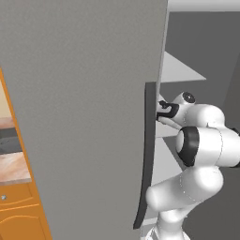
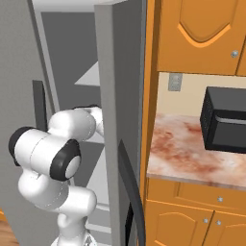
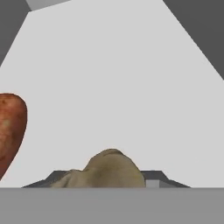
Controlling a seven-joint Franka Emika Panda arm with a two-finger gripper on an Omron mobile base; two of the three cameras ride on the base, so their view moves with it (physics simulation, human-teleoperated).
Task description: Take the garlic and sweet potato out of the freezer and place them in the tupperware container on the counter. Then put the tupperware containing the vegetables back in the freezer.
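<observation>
Claw [image 3: 111, 181] reaches into the tall grey freezer [image 1: 84, 117], past the edge of its wide flat door. Hand view: the two dark tips sit either side of a tan, lumpy garlic bulb [image 3: 111, 168], close against it. Whether the jaws have actually clamped on it cannot be told; the tips are mostly hidden behind the bulb.

Garlic lies on the pale grey freezer shelf [image 3: 122, 78]. The orange-red, mottled sweet potato [image 3: 11, 129] lies on the same shelf, off to one side, apart from the garlic.

Handling, judged: garlic is light, firm, papery-skinned and bumpy; best taken across its widest part, as rounded sides may slip. Sweet potato is denser and stiff; take it across the middle.

Pinkish-brown marbled worktop [image 2: 182, 153] beside the freezer carries a black boxy appliance [image 2: 226, 120].

No readable writing or labels anywhere.
</observation>
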